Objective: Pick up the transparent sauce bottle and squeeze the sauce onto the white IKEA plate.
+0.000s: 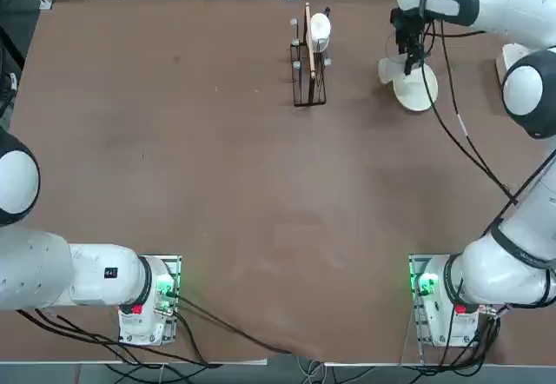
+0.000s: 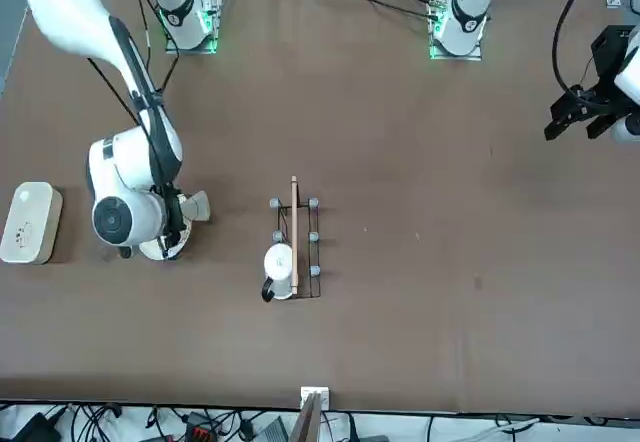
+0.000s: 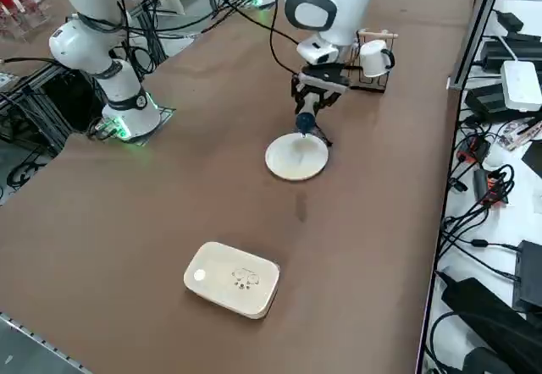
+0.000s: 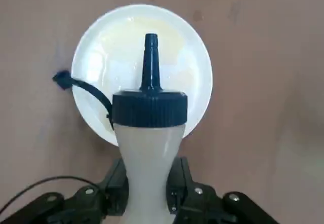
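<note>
The right gripper [image 4: 148, 196] is clamped on the body of the bottle [image 4: 148, 148], one pad on each side just below the blue cap. In the wrist view the nozzle points at the plate [image 4: 91, 62], which fills the upper middle of that frame behind the spout. The little tethered cap tip hangs loose beside the nozzle, so the spout looks uncapped. In the side view the bottle [image 3: 303, 125] hangs nozzle-down at centre frame, over the plate's [image 3: 296, 161] far edge. In the top view plate [image 1: 417, 93] and gripper [image 1: 408, 58] sit in the upper right; the bottle itself is mostly hidden there under the wrist.

Risks from here, as I judge them:

- The nozzle seems nearer the plate's rim than its middle, though the side view is too oblique to be sure. A squeeze now could send sauce onto the brown table.
- The bottle is soft. Pinched hard, it could spurt past the plate, or buckle and slip in the pads.
- The dangling tether could swing into the stream and smear it.
- Pale wet patches already show on the plate, so more sauce could pool toward the shallow rim.
</note>
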